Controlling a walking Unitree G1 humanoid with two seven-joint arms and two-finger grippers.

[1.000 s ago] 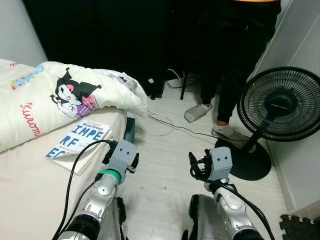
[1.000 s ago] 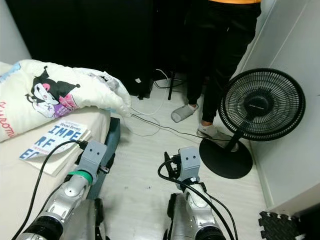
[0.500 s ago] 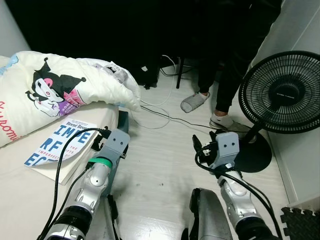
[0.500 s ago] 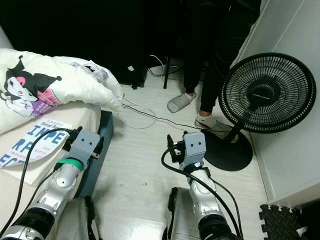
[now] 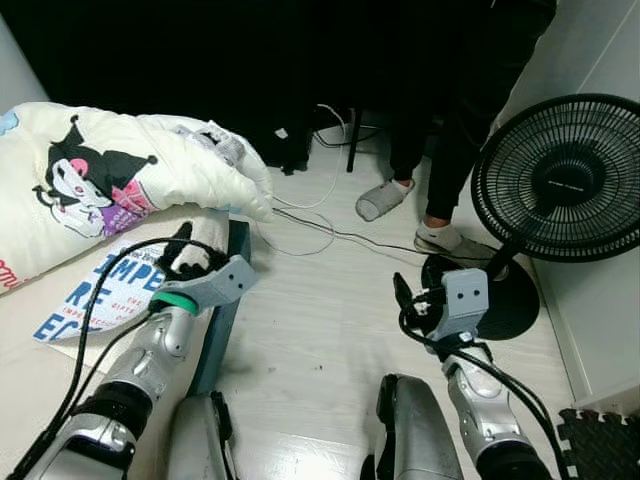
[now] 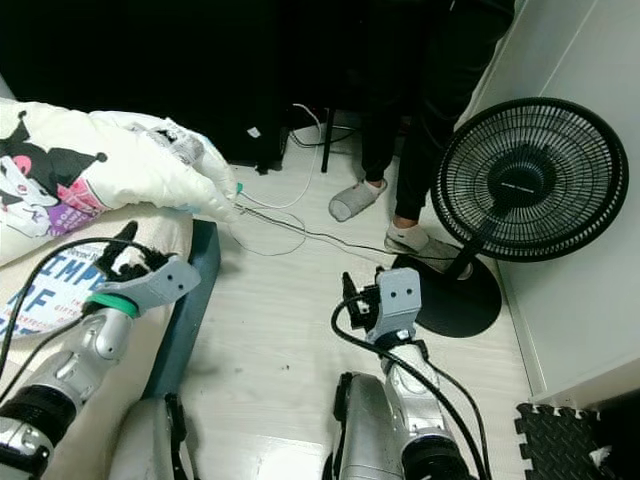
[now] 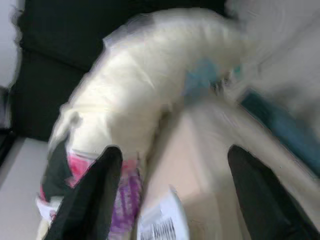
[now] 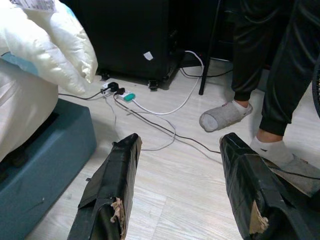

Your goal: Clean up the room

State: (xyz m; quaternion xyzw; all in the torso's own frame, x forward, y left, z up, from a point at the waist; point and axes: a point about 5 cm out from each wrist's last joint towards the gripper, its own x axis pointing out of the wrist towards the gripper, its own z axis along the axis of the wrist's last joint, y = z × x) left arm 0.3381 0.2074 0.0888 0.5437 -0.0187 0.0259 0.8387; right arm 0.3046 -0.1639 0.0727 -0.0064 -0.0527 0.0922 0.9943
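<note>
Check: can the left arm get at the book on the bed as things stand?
Probably yes. The left gripper is over the bed, fingers open, right beside the book. The book lies flat on the mattress uncovered; the cream blanket lies just beyond its far edge.

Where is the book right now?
The book lies flat on the bed on the robot's left in the head views, in front of the white cartoon-print blanket, just beside the left gripper.
</note>
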